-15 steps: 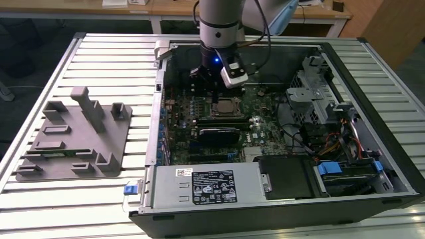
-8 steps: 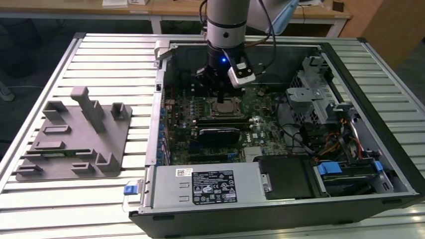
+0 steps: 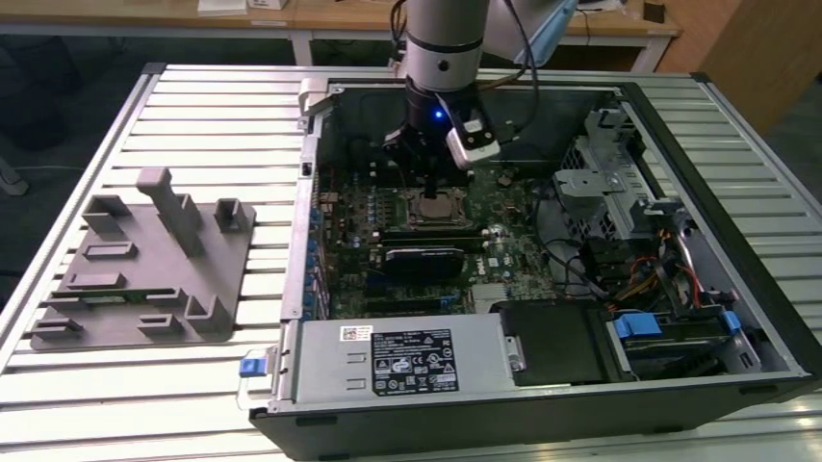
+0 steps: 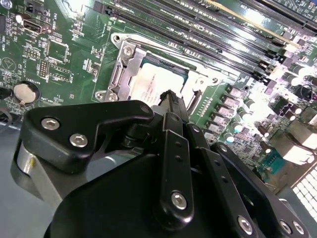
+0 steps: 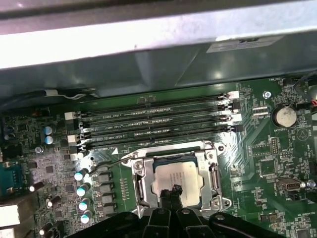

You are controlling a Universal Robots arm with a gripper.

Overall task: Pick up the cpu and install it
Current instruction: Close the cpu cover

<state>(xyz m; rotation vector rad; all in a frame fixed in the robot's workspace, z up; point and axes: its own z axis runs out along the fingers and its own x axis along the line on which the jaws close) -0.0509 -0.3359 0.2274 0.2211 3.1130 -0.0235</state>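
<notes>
Arm pose: the arm descends vertically into the open computer case [image 3: 719, 125], gripper [image 3: 441, 195] directly above the socket [image 3: 437, 205].
Gripper state: fingertips [image 5: 173, 190] drawn together with no visible gap, tips meeting over the cpu's top; they do not grip it.
Cpu location: the cpu [image 5: 177, 177] lies inside the silver-framed socket on the green motherboard [image 5: 267, 163].
View differences: first wrist view shows the memory slots [image 5: 153, 124] and coin cell [image 5: 284, 116]; exterior view shows the grey fixture tray [image 3: 141, 265] on the slatted table [image 3: 77, 385].
Writing: power supply label [image 3: 411, 359] present, print not legible.
</notes>
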